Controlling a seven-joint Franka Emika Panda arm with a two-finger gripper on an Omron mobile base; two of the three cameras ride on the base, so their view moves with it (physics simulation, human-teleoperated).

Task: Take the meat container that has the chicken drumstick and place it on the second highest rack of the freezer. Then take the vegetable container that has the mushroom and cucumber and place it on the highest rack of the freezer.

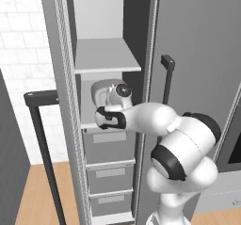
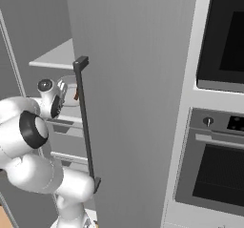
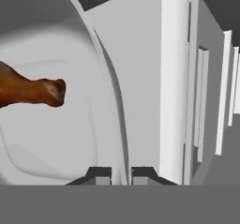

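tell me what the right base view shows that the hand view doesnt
Right base view alone: the oven tower, the freezer door's black bar handle and the arm's white links. Hand view alone: the end effector with fingertips closed on the clear meat container's rim. Both: the drawer fronts and the chicken drumstick inside the freezer.

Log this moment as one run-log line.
stage: placing meat container | gripper: shut on container rim | drumstick: inside | freezer: door open, arm at second shelf

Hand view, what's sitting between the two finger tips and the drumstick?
Bare pale container floor. The container's rim runs up from between the fingertips, and the chicken drumstick lies further in with nothing else before it, as the hand view shows.
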